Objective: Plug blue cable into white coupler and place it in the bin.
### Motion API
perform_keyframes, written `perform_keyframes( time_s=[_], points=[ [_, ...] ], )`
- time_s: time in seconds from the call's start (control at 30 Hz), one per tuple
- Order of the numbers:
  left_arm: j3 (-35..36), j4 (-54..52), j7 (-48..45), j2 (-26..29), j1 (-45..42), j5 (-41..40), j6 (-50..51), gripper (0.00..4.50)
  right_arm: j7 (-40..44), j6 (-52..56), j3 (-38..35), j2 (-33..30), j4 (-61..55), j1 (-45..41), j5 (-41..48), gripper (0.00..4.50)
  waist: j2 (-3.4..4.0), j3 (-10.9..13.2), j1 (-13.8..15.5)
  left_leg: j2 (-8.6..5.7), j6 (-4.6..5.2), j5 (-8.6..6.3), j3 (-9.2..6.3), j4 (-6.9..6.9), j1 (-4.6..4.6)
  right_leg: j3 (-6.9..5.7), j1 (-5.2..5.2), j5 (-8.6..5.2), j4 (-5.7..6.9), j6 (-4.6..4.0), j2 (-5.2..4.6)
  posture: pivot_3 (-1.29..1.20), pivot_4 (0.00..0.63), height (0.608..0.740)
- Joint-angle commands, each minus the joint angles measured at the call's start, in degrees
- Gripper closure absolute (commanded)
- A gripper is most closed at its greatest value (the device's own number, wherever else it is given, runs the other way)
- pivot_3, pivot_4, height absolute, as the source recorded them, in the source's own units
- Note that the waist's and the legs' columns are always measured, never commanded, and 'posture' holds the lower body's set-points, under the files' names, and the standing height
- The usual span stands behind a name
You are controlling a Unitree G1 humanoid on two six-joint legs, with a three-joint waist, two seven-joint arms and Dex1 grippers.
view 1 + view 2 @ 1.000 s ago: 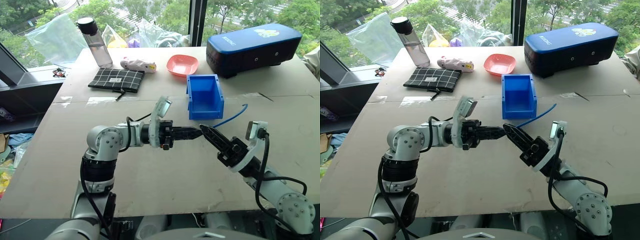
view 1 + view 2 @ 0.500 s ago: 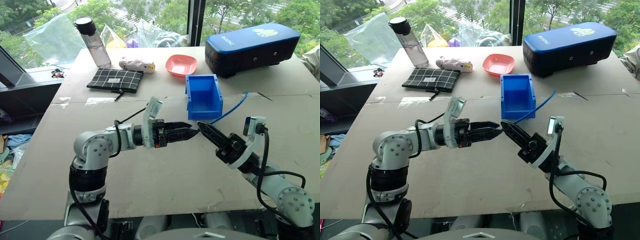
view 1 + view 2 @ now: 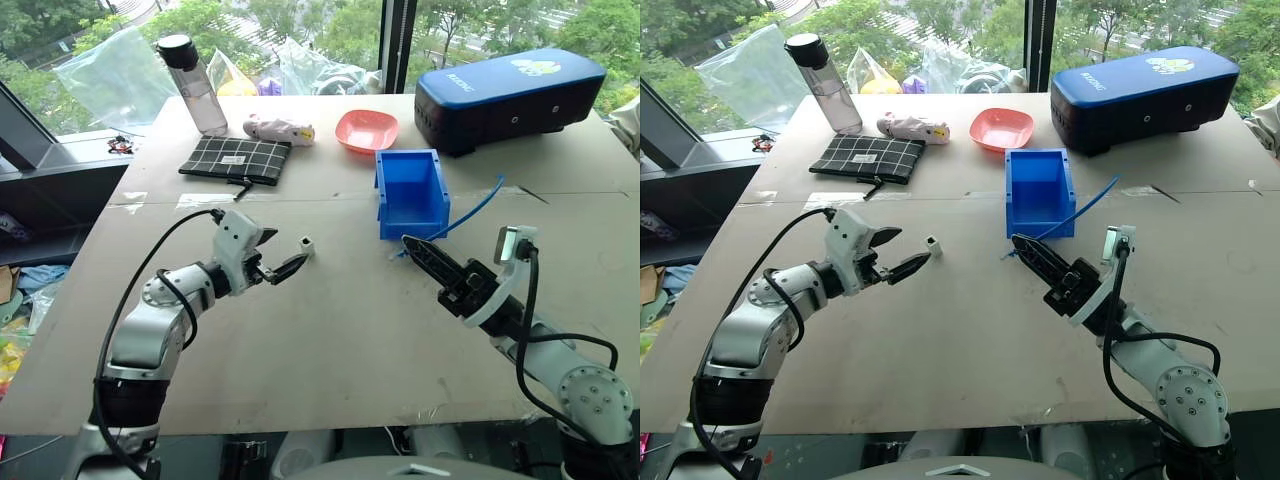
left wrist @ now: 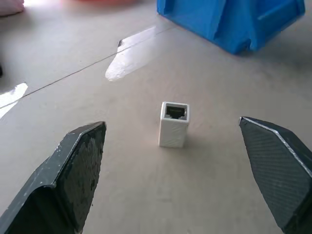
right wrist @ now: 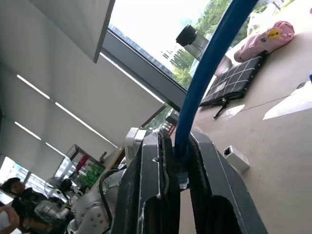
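Window-side desk (image 3: 330, 330), coupler set down, cable in the right tool.
The left tool (image 3: 283, 262) has swung away from the right tool (image 3: 415, 248) since a second ago and now stands with fingers apart, the white coupler (image 3: 306, 242) upright on the desk just beyond them. The right tool is clamped on the blue cable (image 3: 470, 215), which arcs beside the bin (image 3: 409, 193). Open desk lies between the arms; a pink bowl (image 3: 366, 129), checked pouch (image 3: 234, 159) and bottle (image 3: 192, 85) sit at the far edge.

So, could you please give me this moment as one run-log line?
left gripper: open, empty | white coupler: on table, unplugged | right gripper: shut on blue cable | bin: empty
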Motion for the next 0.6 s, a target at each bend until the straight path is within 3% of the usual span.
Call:
perform_keyframes(
  time_s=[0.03,0.17,0.2,0.27,0.53,0.6],
  points=[
    [-1.80,4.59,-1.59,-1.12,-2.88,2.94,-5.61,0.08,0.83,-1.63,-1.55,-0.33,-1.55,0.30,-0.16,4.50,0.00,0.00,-0.16,0.02,0.00,0.00,-0.01,-0.01,0.00,0.00,-0.01,0.00,0.00,0.00,0.01,0.00,0.150,0.740],
    [-4.96,14.40,-1.75,-4.03,-6.86,7.28,-11.74,0.08,0.44,-2.60,-0.62,0.36,-3.16,1.27,-1.75,4.50,0.01,-0.01,-0.22,0.05,0.01,0.00,-0.02,-0.04,0.00,0.01,-0.03,0.00,0.02,0.01,0.02,0.00,0.150,0.740],
    [-5.46,16.27,-1.96,-4.35,-7.46,8.12,-12.98,0.45,0.45,-2.76,-0.49,0.41,-3.45,1.52,-2.04,4.50,0.00,-0.01,-0.25,0.05,0.01,-0.01,-0.02,-0.04,0.00,0.01,-0.03,0.01,0.02,0.01,0.02,0.00,0.150,0.740],
    [-5.82,19.10,-2.46,-4.82,-8.26,9.08,-14.91,0.78,0.61,-3.14,-0.41,0.23,-4.02,2.20,-2.68,4.50,0.00,-0.01,-0.26,0.05,0.02,-0.01,-0.01,-0.04,0.00,0.03,-0.04,0.01,0.02,0.01,0.03,0.00,0.150,0.740],
    [-6.21,23.92,-10.01,-4.66,-10.38,8.44,-19.24,3.97,2.92,-5.33,-0.77,-1.37,-5.39,5.33,-8.12,4.50,-0.02,-0.02,-0.24,0.04,0.03,-0.02,-0.03,-0.01,0.00,0.01,-0.03,0.01,0.04,0.01,0.01,0.00,0.150,0.740],
    [-6.66,23.54,-13.20,-4.88,-11.11,7.61,-19.63,3.93,4.26,-5.70,-0.22,-2.35,-5.53,5.62,-10.62,4.50,-0.02,-0.02,-0.22,0.03,0.03,-0.02,-0.02,-0.01,0.00,0.00,-0.03,0.01,0.04,0.01,0.01,0.00,0.150,0.740]
  ],
)
